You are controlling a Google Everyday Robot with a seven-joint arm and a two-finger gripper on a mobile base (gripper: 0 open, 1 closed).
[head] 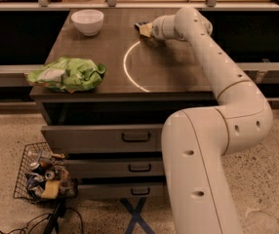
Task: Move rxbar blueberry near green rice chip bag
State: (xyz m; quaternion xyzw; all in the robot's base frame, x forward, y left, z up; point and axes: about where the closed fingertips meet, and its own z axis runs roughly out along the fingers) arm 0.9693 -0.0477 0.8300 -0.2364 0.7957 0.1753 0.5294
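Note:
The green rice chip bag (67, 74) lies crumpled at the front left corner of the table, with a pale patch on its left side. My gripper (143, 29) is at the far middle of the table, reaching leftward at the end of the long white arm (212, 57). A small dark thing (140, 25) shows at the gripper's tip, which may be the rxbar blueberry. I cannot tell whether it is held. It is far from the bag, across the table.
A white bowl (87, 21) stands at the far left of the table (105, 48). A thin white ring (129, 65) is marked on the tabletop. Drawers (134, 138) are under the table. A wire basket of clutter (42, 177) sits on the floor at the left.

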